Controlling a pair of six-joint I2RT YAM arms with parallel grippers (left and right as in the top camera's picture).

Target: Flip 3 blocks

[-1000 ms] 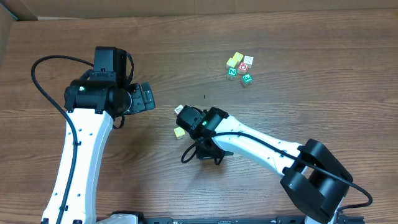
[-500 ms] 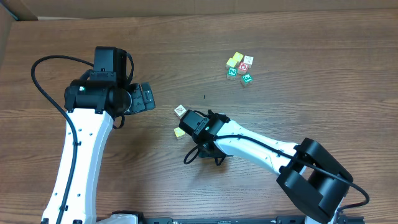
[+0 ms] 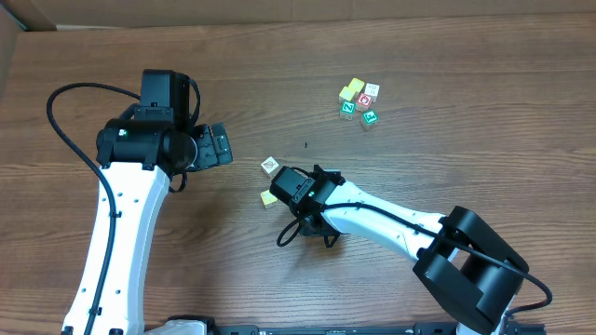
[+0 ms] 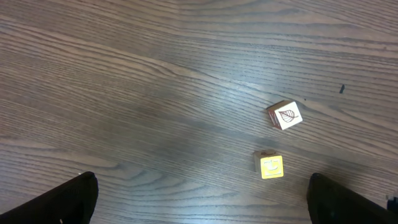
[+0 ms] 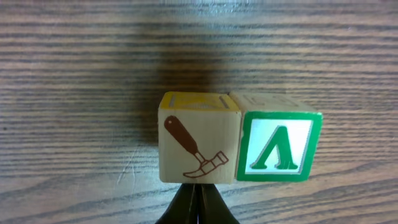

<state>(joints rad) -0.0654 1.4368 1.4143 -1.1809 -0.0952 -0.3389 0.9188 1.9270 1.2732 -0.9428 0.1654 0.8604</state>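
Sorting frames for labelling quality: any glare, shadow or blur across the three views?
Overhead: even light, no harsh glare; cluster of small wooden blocks too small to read. Left wrist: pale sheen across the brown wooden table; leaf-marked white block crisp. Right wrist: hammer-picture wooden block and green-framed letter block sharp, dark shadow behind them; shut right gripper a dark, featureless shape.

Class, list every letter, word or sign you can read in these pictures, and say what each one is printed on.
"Λ", likely an upside-down V: green-framed block.
Pictures only, no text: hammer block, leaf block.
Too small to read: marks on yellow block and far cluster of blocks.
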